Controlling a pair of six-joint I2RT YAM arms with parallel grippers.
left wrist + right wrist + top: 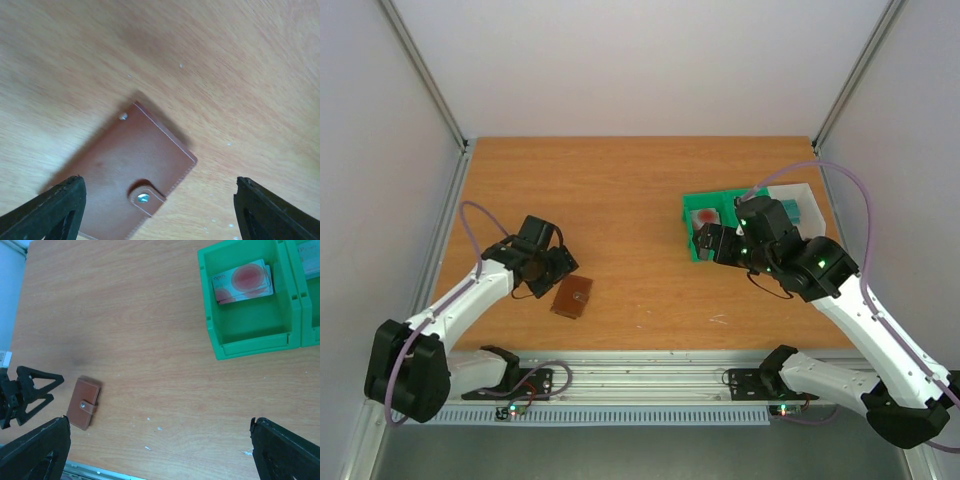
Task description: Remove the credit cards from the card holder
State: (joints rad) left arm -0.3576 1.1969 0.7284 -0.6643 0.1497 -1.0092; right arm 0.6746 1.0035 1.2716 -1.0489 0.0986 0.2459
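The brown wallet [135, 170] lies shut on the table [640, 190], well apart from the green bin [250, 347]. The left gripper [157, 200] hangs over it, jaws apart, gripping nothing. Pink cards [243, 281] lie inside the bin. Beside the bin, the right gripper [159, 440] gapes wide.

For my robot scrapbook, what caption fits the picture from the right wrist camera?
Closed brown card holder lies on the table; pink cards sit in the green bin.
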